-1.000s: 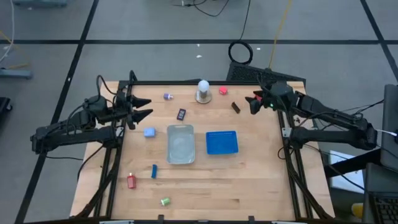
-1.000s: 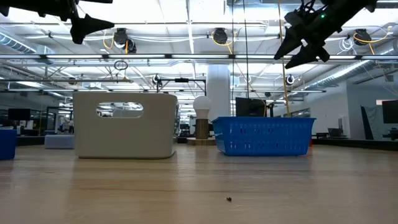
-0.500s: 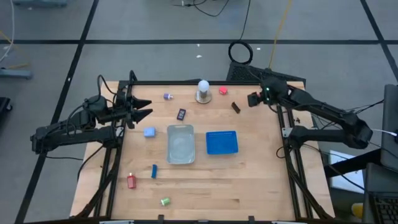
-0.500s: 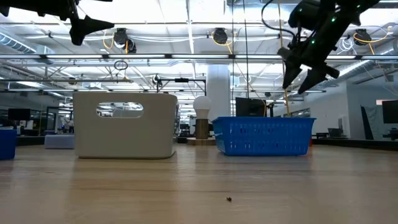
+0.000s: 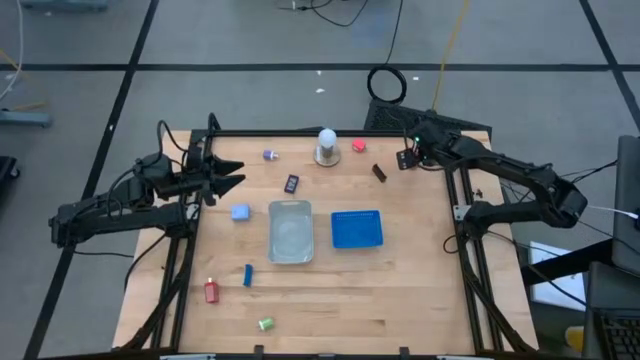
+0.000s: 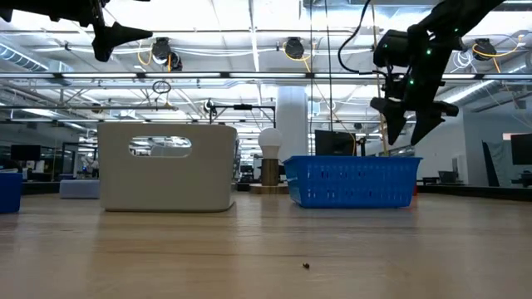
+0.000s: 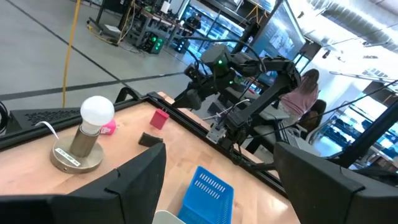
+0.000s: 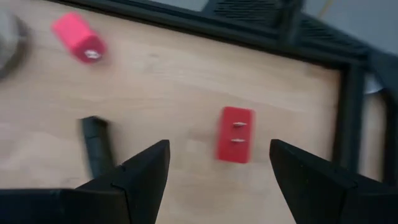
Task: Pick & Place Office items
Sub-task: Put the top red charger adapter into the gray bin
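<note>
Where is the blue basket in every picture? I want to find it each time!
High view: the blue basket sits mid-table, just right of the clear tray.
Low view: the basket is right of the middle, beside the tray.
Left wrist view: the basket shows between this arm's two fingers.
Right wrist view: not in it.
Shared landmark: the white bulb on its round base, behind the basket.

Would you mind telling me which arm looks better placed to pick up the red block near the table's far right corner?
Right. Its open claw points down over the red block, fingers on either side. The left claw hovers open across the table, near the left edge.
</note>
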Robot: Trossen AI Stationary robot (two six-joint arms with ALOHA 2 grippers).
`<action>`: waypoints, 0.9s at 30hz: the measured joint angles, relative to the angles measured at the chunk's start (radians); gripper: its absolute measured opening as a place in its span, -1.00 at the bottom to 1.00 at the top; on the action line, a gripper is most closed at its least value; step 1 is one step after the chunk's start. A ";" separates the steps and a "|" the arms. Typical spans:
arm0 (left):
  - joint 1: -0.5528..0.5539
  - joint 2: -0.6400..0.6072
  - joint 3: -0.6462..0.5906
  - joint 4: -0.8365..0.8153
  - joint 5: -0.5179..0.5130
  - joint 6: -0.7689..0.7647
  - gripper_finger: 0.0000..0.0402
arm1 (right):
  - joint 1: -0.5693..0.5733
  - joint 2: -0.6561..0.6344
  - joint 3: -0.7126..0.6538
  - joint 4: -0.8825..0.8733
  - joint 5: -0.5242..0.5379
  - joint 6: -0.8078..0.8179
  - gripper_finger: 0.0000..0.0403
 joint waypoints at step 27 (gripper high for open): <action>0.000 0.000 0.000 0.000 0.036 -0.056 0.47 | -0.062 0.217 -0.028 0.084 0.019 -0.018 0.33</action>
